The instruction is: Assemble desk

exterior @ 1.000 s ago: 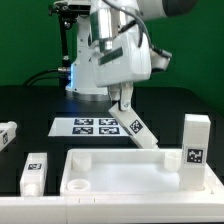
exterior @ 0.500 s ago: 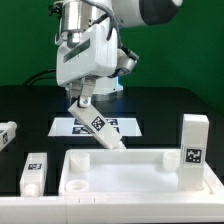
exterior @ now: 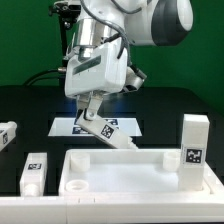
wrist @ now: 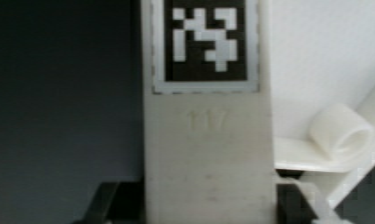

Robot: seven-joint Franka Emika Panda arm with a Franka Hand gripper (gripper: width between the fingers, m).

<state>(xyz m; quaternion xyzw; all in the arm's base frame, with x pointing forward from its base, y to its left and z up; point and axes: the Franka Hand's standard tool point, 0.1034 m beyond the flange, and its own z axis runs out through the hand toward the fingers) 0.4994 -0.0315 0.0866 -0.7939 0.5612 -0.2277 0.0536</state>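
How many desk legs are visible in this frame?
4. One leg held tilted by the gripper; one upright at the tabletop's end on the exterior view's right; one lying off its left end; one cut by that view's left edge.

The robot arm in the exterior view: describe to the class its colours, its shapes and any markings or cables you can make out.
The arm is clad in glossy white, rounded shells, with a dark section at one joint near the top. The gripper has a white, boxy body. Its fingers are narrow and pale grey. No marking shows on the shells, and I cannot make out a cable on the arm itself.
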